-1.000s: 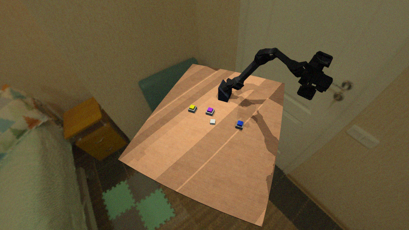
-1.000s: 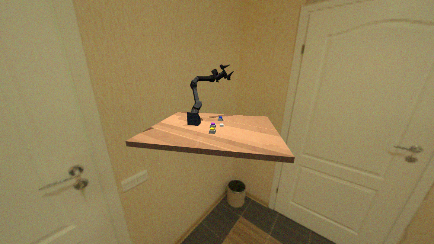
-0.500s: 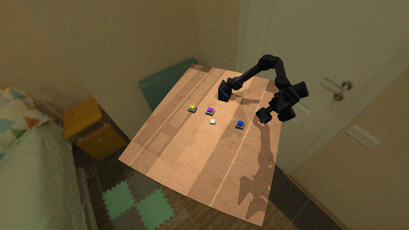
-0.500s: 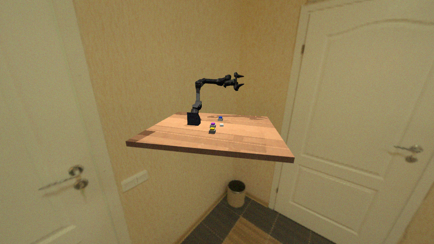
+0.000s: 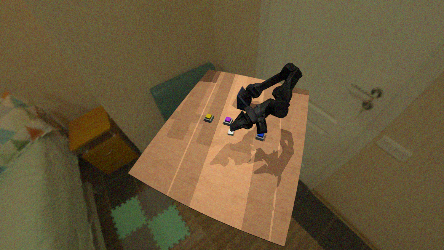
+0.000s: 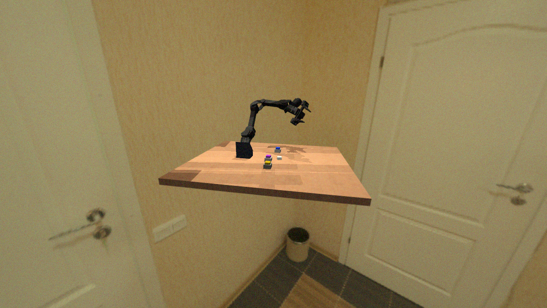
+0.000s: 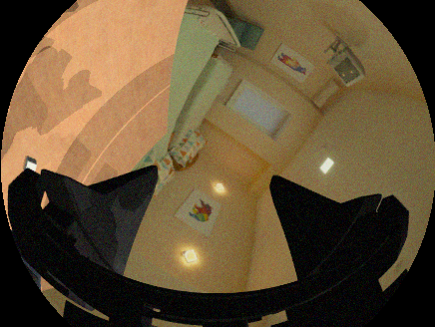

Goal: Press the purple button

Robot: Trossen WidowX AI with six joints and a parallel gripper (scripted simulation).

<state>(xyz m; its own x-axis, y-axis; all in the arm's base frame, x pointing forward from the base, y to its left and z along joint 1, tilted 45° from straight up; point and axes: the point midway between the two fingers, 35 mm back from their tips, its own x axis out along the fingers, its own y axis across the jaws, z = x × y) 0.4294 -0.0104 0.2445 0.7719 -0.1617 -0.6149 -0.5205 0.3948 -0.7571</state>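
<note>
The purple button sits on a grey base near the middle of the wooden table. My gripper is open and empty. In the exterior view it hangs high above the table, out past the buttons and tilted downward. In the top view it overlaps the spot right of the purple button. The wrist view shows the table's edge and the room beyond, with no button between the fingers.
A yellow button sits left of the purple one, and a blue button to the right. A small white block lies just in front of the purple button. The arm's base stands behind them.
</note>
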